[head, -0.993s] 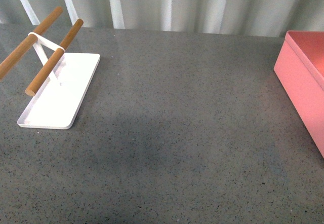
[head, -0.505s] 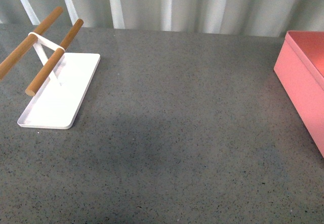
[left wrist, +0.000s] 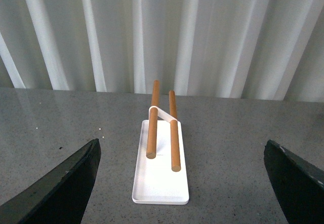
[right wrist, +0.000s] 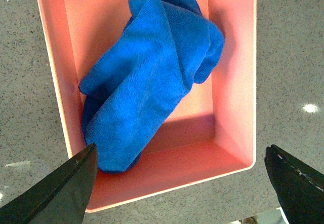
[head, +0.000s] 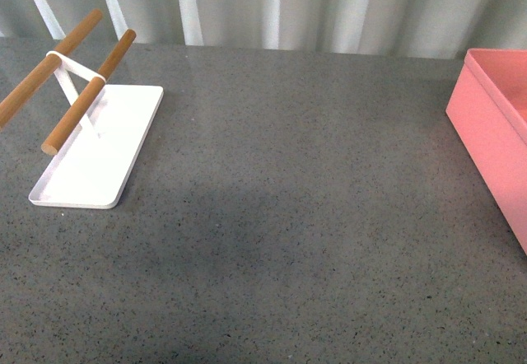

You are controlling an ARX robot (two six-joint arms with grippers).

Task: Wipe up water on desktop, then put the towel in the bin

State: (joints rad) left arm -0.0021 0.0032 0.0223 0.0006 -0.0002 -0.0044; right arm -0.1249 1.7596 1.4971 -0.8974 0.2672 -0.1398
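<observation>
The blue towel (right wrist: 149, 77) lies crumpled inside the salmon-pink bin (right wrist: 235, 62), seen from above in the right wrist view. My right gripper (right wrist: 179, 193) is open and empty above the bin's near wall, apart from the towel. The bin (head: 494, 129) shows at the right edge of the front view; the towel is hidden there. The speckled grey desktop (head: 296, 216) looks dry, with no water that I can see. My left gripper (left wrist: 185, 193) is open and empty, above the desktop (left wrist: 238, 153). Neither arm shows in the front view.
A flat white tray (head: 95, 146) with two wooden rods (head: 86, 92) on a white stand sits at the back left of the desktop. It also shows in the left wrist view (left wrist: 161, 171), straight ahead of the left gripper. A pale curtain (head: 272, 6) hangs behind the desk.
</observation>
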